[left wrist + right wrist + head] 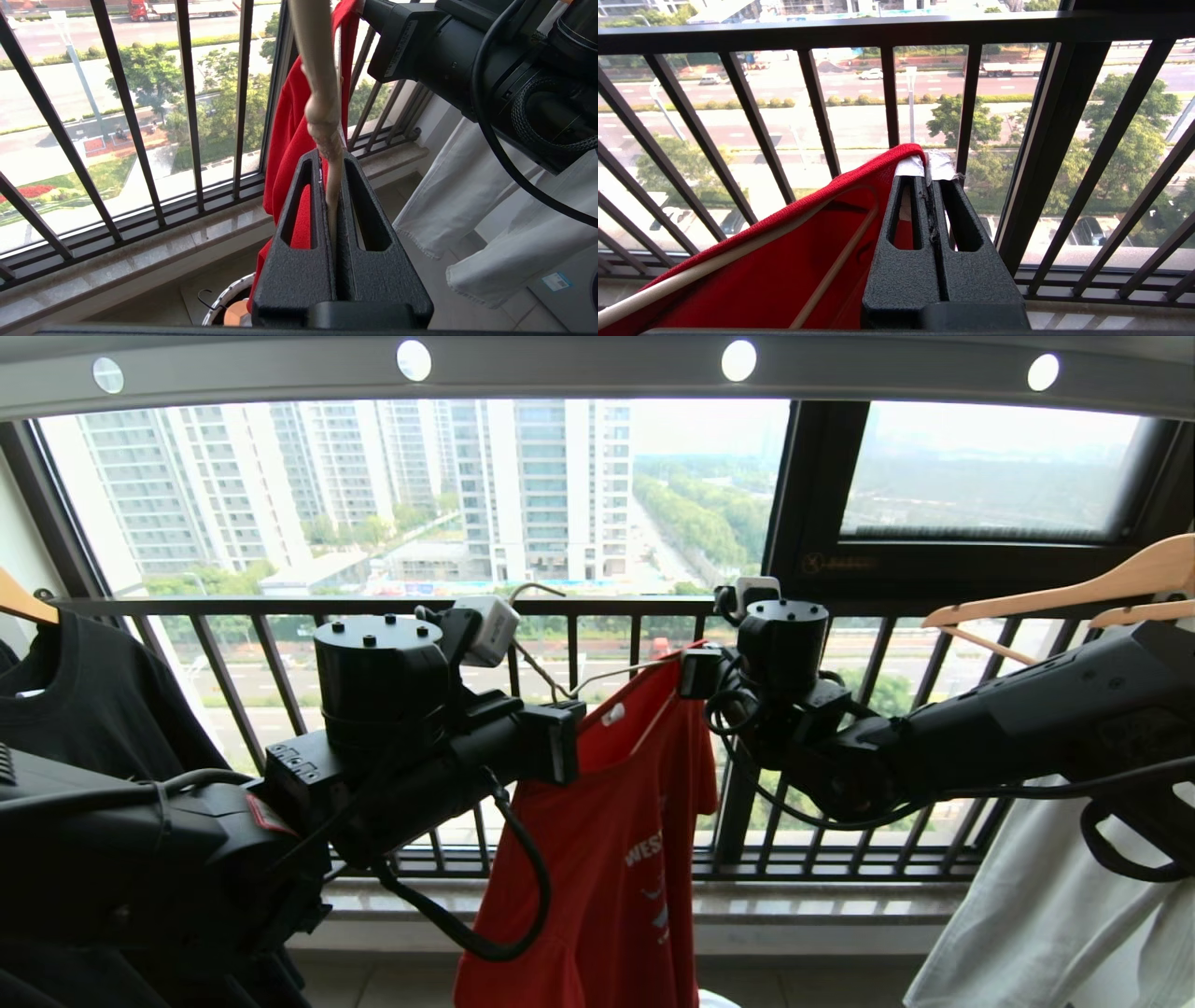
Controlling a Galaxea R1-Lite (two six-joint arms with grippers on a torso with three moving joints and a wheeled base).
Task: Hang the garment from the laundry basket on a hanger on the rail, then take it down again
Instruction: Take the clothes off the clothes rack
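head view, left to right: black t-shirt (84, 709) on a wooden hanger at the left edge; left tool (558, 739) pinched on the thin cream wire hanger (560, 686); red garment (616, 840) draped below it, before the dark barred railing (280, 607); right tool (695, 672) clamped at the garment's raised shoulder edge; wooden hangers (1074, 593) and pale cloth (1046, 915) far right. grey rail (579, 369) overhead, set with round lights. only the left wrist view shows the white basket rim (229, 298) on the floor. only the right wrist view shows white tape (931, 165) on the fingertips and the ribbed red hem.
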